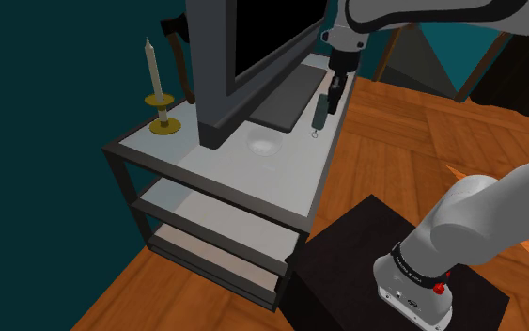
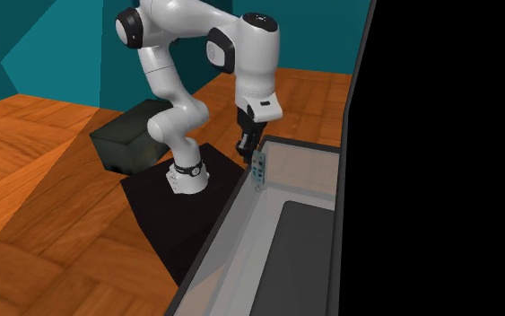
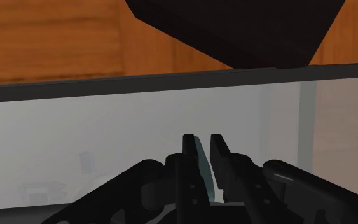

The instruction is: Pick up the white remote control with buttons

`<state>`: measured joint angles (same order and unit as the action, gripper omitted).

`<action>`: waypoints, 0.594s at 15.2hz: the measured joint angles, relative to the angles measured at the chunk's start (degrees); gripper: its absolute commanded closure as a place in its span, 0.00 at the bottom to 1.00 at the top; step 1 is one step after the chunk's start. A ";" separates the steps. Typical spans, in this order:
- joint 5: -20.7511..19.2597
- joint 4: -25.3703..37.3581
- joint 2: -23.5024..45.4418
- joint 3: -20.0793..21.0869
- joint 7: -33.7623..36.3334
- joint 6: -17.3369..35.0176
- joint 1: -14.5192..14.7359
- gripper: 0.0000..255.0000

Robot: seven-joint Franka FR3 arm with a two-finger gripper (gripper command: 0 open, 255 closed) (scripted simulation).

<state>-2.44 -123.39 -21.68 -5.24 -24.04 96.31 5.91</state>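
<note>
Remote (image 2: 259, 169) is looking pale grey-blue, dotted with little buttons. Gripper (image 2: 248, 149) is showing all black and the arm (image 2: 165, 81) is coming out white with dark joints. Floor (image 2: 53, 179) is glowing orange-brown with wood grain, walls (image 1: 46, 75) are going teal. Candle (image 1: 149, 70) is looking cream, its holder (image 1: 163, 127) gold.

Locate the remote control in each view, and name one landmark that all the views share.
Shoulder view: the remote control hangs from the tool, upper middle, beside the table rim.
Second exterior view: the remote control is at picture centre, just under the tool, at a corner of the table rim.
Wrist view: the remote control shows as a thin pale edge, clasped in the tool.
Shared landmark: the table rim.
</note>
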 measured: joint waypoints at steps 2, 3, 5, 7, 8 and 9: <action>0.05 1.52 0.06 0.06 0.02 -1.46 0.03 1.00; 0.05 2.35 0.18 0.03 -0.05 -2.17 0.02 1.00; 0.06 3.86 0.15 0.06 -0.09 -3.70 0.03 1.00; 0.09 5.70 0.50 0.05 -0.16 -5.20 0.04 1.00; 0.12 6.59 0.63 0.10 -0.12 -5.96 0.07 1.00; 0.13 7.55 0.71 0.10 -0.16 -6.84 0.07 1.00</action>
<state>-2.31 -115.84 -20.97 -5.13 -24.20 89.47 5.98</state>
